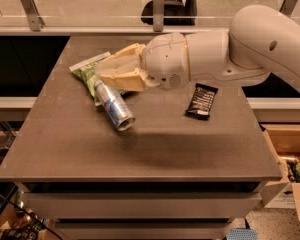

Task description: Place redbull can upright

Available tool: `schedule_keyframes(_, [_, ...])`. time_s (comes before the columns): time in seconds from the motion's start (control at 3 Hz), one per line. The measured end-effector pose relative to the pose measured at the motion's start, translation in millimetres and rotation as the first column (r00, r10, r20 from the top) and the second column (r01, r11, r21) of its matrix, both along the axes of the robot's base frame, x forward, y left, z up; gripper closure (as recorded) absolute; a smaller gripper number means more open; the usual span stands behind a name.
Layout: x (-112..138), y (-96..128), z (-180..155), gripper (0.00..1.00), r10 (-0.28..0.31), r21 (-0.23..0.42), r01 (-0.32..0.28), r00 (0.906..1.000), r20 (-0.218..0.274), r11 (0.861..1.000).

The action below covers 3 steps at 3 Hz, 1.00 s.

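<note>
One redbull can [114, 105], one bag [85, 74], one bar [201, 101], one gripper [109, 77] by the can.

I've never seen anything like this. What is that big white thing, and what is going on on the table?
The big white shape is a robot arm reaching in from the right. Its tan tip is the pincer, two fingers that close on things. There is one picture of this moment, from a camera looking down on the grey table from the front. The pincer has just let go of a redbull can; the can slants down toward the camera, not yet upright. Beneath the pincer lies a green chip bag, and to the right a dark snack bar lies flat.
</note>
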<state>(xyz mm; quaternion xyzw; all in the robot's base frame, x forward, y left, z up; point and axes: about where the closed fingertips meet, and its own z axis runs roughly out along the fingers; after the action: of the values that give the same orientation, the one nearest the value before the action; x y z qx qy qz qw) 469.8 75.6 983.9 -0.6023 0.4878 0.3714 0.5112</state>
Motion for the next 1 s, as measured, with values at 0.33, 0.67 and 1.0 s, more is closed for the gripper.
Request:
schedule_keyframes(0.33, [-1.6, 2.4, 1.0, 0.59, 0.005, -0.001, -0.005, 1.0, 0.002, 1.0])
schedule_keyframes(0.67, [-3.1, 4.7, 1.9, 0.36, 0.009, -0.002, -0.009, 1.0, 0.004, 1.0])
schedule_keyframes(1.0, [-4.6, 6.9, 2.9, 0.13, 0.013, -0.004, -0.013, 0.9999, 0.006, 1.0])
